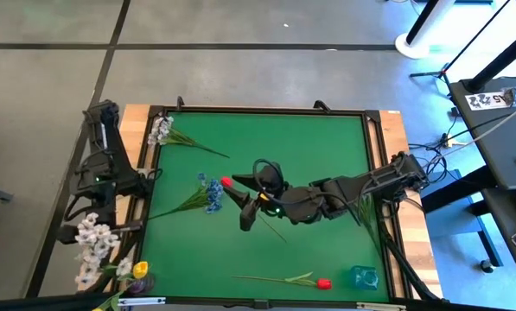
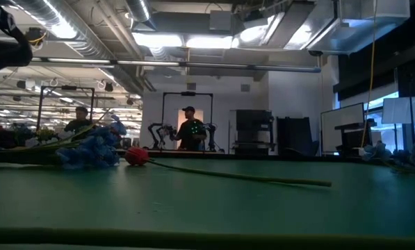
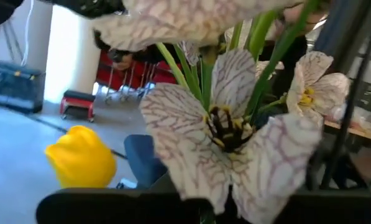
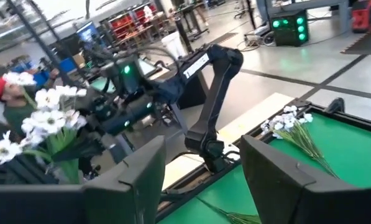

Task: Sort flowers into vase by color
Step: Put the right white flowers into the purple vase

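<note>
High view: right gripper [image 1: 247, 216] over mid worktop [image 1: 327, 155], jaws apart, nothing between them, just right of blue flower cluster [image 1: 213, 193] and red tulip [image 1: 226, 182]. Left gripper [image 1: 111, 226] off the worktop's left edge, jaws together, beside white blooms [image 1: 92, 244] and yellow tulip [image 1: 141, 269] at near-left corner. White spray [image 1: 161, 130] at far-left corner. Second red tulip [image 1: 323, 282] lying along near edge. Teal container [image 1: 363, 277] at near-right corner.

high: straight down over whole table [image 1: 327, 138]
low: table-top level, facing room
wrists: close, forward
shared: red tulip [image 1: 226, 182] in high and low
</note>
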### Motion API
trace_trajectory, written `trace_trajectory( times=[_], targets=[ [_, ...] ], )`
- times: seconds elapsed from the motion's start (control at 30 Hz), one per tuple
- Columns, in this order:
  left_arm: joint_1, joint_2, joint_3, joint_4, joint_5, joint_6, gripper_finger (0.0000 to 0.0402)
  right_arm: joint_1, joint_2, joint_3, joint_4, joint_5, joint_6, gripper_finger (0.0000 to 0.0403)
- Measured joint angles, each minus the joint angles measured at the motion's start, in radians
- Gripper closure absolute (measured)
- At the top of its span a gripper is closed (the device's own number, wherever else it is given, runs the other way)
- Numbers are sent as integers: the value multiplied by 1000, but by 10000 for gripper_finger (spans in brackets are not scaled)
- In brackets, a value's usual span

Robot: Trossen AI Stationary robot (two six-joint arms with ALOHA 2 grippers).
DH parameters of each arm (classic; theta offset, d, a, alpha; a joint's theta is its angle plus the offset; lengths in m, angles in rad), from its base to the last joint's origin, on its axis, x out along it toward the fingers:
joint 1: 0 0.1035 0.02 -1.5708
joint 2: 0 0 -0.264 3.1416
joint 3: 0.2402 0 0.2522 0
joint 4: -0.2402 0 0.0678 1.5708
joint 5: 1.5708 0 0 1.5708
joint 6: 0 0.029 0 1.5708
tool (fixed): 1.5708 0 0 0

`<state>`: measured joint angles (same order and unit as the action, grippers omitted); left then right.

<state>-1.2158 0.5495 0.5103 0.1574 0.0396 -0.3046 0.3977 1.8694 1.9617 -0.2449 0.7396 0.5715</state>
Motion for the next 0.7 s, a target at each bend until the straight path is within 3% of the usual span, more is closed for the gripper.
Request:
trace_trajectory(
  times=[0.23,0.7],
  targets=[
    [-18,12,-48,68,-1,80,395,-1,0,0,3,68,33,198],
    [-17,13,-49,-29,16,142,395,0,0,0,4,71,156,198]
  ],
)
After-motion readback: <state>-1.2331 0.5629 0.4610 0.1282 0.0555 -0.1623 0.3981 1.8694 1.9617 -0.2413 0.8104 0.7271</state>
